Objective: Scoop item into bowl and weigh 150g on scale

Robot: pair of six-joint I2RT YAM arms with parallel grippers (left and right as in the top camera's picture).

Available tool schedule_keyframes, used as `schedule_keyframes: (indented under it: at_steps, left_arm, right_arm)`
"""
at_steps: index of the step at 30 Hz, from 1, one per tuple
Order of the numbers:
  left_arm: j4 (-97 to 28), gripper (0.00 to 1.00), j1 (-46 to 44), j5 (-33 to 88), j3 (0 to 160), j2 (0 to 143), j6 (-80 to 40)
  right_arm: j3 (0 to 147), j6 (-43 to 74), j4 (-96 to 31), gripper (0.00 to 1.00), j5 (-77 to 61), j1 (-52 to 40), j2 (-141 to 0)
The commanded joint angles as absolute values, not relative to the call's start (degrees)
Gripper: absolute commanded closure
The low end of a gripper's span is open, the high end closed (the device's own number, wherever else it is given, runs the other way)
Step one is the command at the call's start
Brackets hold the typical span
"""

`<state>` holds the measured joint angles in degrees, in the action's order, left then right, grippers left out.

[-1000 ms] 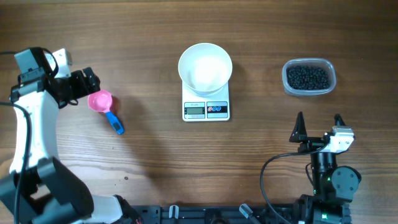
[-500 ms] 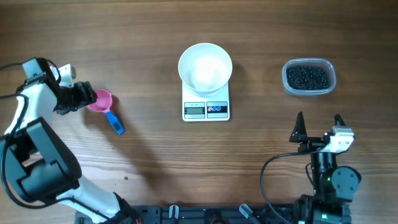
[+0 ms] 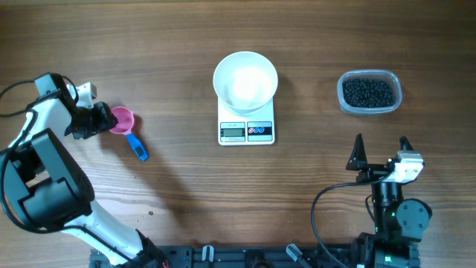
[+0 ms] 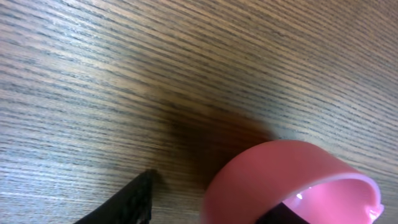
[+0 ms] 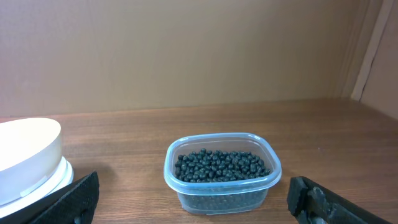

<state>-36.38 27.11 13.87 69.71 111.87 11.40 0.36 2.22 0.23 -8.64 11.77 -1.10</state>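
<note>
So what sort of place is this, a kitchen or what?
Probably a robot test bench rather than a kitchen: a wooden table with a left arm and right arm mounted at its edge, plus a scale, white bowl and tub of black beads.

Brown wood-grain desk (image 3: 149,45) fills the overhead view, grain running left to right with darker streaks, and one small dark speck toward the front left. Light is soft and even, shadows on the wood faint and blurred. Mild sheen on the grain in the close left wrist view. Right wrist view: plain tan wall (image 5: 186,50) straight behind the desk's far edge. Paler slanted panel (image 5: 380,43) at far right, thin dark seam beside it.
</note>
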Motion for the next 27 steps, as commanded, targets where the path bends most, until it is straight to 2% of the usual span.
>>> schedule_keyframes:
  at_steps: [1, 4, 7, 13, 17, 22, 27]
  left_arm:
    - [-35.9, 0.65, 26.8, 15.4, 70.3, 113.3, 11.1]
    - [-35.2, 0.76, 26.8, 15.9, 70.3, 113.3, 9.7]
    - [-34.2, 0.96, 26.8, 16.1, 70.3, 113.3, 6.0]
    - [-33.8, 0.96, 26.8, 19.4, 71.4, 112.4, -3.6]
    - [-34.2, 0.96, 26.8, 24.6, 72.6, 109.2, -14.8]
    - [-34.0, 0.96, 26.7, 34.0, 72.9, 101.1, -25.3]
    - [-33.5, 0.96, 24.8, 38.6, 72.9, 92.9, -30.4]
  right_arm:
    - [0.3, 1.5, 0.5, 0.00, -7.9, 11.5, -0.6]
    - [0.3, 1.5, 0.5, 0.00, -7.9, 11.5, -0.6]
    - [0.3, 1.5, 0.5, 0.00, -7.9, 11.5, -0.6]
    - [0.3, 1.5, 0.5, 0.00, -7.9, 11.5, -0.6]
    - [0.3, 1.5, 0.5, 0.00, -7.9, 11.5, -0.6]
    - [0.3, 1.5, 0.5, 0.00, -7.9, 11.5, -0.6]
    - [0.3, 1.5, 0.5, 0.00, -7.9, 11.5, -0.6]
